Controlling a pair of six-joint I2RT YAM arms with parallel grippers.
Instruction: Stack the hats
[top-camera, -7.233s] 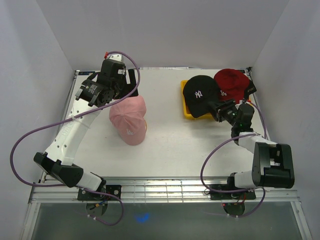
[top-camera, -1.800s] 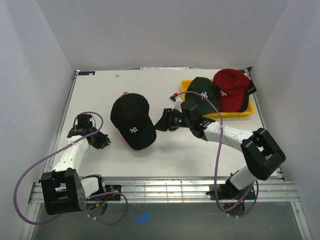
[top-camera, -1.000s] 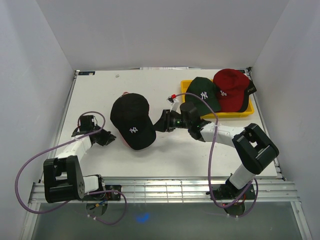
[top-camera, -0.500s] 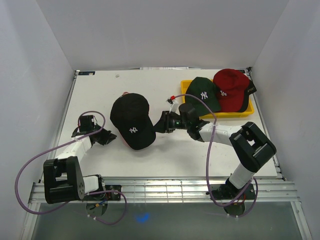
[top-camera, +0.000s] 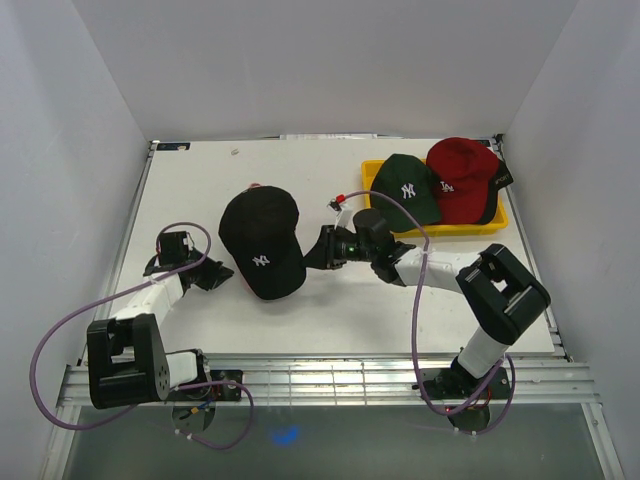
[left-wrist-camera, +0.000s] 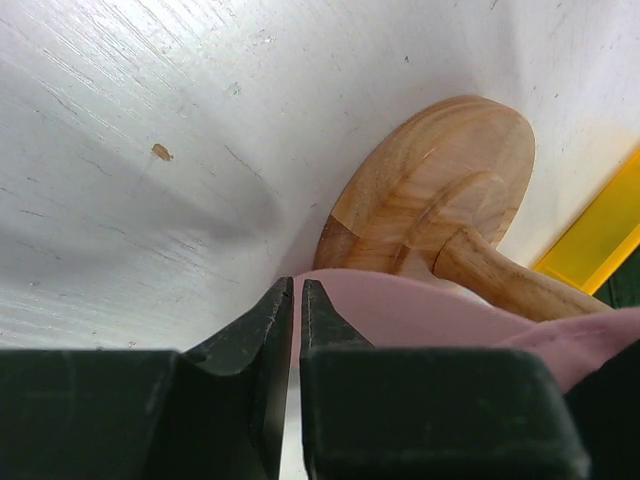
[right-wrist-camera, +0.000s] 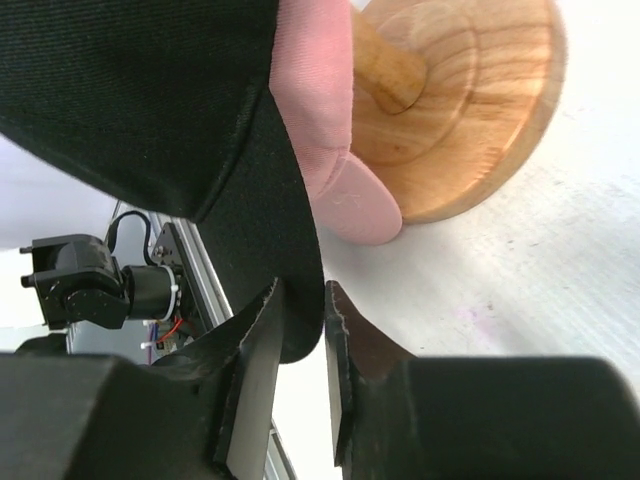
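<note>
A black hat (top-camera: 260, 235) with a white NY logo sits on a pink hat (right-wrist-camera: 320, 100), which rests on a wooden stand (right-wrist-camera: 470, 100). My right gripper (top-camera: 312, 256) reaches in from the right. In the right wrist view its jaws (right-wrist-camera: 301, 287) are shut on the black hat's brim edge (right-wrist-camera: 290, 250). My left gripper (top-camera: 220, 279) lies low on the table at the left of the stack. It is shut (left-wrist-camera: 297, 283) with nothing in it, its tips just under the pink hat's brim (left-wrist-camera: 420, 310). A dark green NY hat (top-camera: 407, 190) and a red hat (top-camera: 462, 178) lie at the back right.
The green and red hats rest in a shallow yellow tray (top-camera: 455, 230) at the back right. The wooden stand's round base (left-wrist-camera: 440, 190) stands on the white table just beyond my left fingertips. White walls enclose the table on three sides.
My right gripper has closed on the black hat's brim, and the hat has shifted slightly to the left. The left arm has moved down low beside the stack, and its gripper has closed.
</note>
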